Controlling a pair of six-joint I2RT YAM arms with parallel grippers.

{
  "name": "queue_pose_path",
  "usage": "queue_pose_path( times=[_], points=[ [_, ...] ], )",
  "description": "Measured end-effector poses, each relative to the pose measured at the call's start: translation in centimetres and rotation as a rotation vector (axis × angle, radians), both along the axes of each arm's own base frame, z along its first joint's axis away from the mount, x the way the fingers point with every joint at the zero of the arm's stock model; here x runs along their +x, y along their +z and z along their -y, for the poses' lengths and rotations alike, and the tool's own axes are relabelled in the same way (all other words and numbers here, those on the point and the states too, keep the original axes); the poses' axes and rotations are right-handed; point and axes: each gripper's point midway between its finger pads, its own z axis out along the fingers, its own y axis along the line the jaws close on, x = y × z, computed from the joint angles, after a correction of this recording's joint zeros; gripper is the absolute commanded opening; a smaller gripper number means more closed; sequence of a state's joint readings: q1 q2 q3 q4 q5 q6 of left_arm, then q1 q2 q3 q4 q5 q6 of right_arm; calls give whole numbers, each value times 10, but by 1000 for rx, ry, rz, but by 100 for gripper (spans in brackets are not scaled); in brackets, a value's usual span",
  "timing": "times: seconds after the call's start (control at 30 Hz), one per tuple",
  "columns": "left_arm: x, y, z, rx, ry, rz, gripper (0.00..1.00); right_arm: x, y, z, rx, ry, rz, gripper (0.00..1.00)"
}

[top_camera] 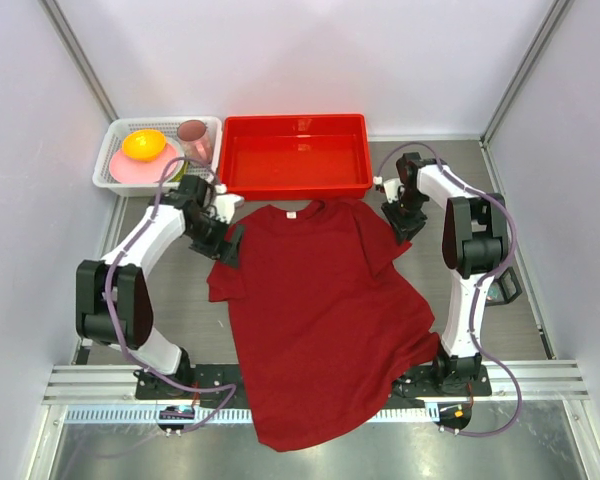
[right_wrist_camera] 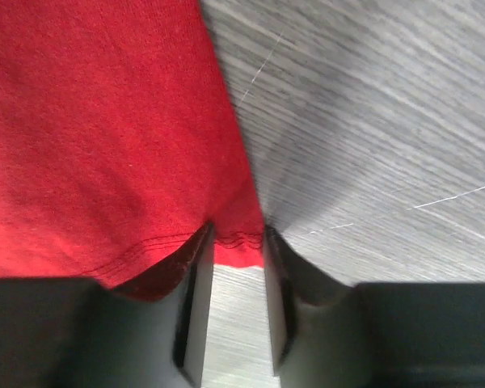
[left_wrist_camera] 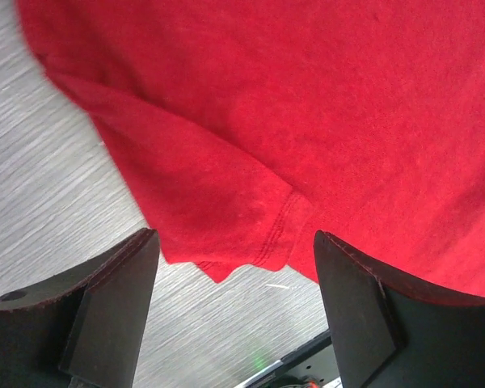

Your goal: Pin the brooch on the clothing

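The left arm (top_camera: 150, 235) and right arm (top_camera: 467, 305) have white shells, black joints and looping greyish-purple cables (top_camera: 427, 150). The left tool (left_wrist_camera: 234, 242) and right tool (right_wrist_camera: 236, 242) have matte black fingers.

The right arm's pincer (right_wrist_camera: 237, 236) hangs low over the sleeve edge of the dark red T-shirt (right_wrist_camera: 105, 121), which fills the upper left of the frame and lies flat on the grey wood-grain desk (right_wrist_camera: 372, 121). Its two dark fingers (right_wrist_camera: 196, 299) rise from the bottom edge with only a narrow gap between them. A corner of the stitched hem (right_wrist_camera: 145, 245) sits right at their tips. From this angle the tips seem to touch the cloth, though whether they are actually pinching it is not clear. Bare desk shows in the gap below the hem, and fine pale scratches cross the surface to the right.
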State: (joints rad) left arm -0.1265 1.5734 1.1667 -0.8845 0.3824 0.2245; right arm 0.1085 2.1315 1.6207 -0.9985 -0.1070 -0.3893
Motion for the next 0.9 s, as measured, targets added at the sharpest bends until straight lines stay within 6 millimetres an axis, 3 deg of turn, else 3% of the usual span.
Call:
queue_pose_path(
  times=[0.03,0.07,0.13,0.27,0.43,0.73,0.9],
  points=[
    [-3,-2,4,14,-35,3,76,0,-1,2,-12,3,5,21],
    [-7,-5,10,31,-77,6,73,1,-1,4,-21,5,10,8],
    [-20,-11,24,64,-179,12,69,1,-2,4,-25,10,12,1],
    [-50,-23,41,136,-383,35,67,1,-1,5,-31,9,9,1],
    [-76,-31,47,228,-574,93,67,8,0,10,-46,14,21,1],
    [-71,-44,37,368,-673,164,60,29,5,29,-96,-2,88,1],
    [-63,-46,31,421,-682,192,42,44,13,36,-128,-5,135,1]
  ],
)
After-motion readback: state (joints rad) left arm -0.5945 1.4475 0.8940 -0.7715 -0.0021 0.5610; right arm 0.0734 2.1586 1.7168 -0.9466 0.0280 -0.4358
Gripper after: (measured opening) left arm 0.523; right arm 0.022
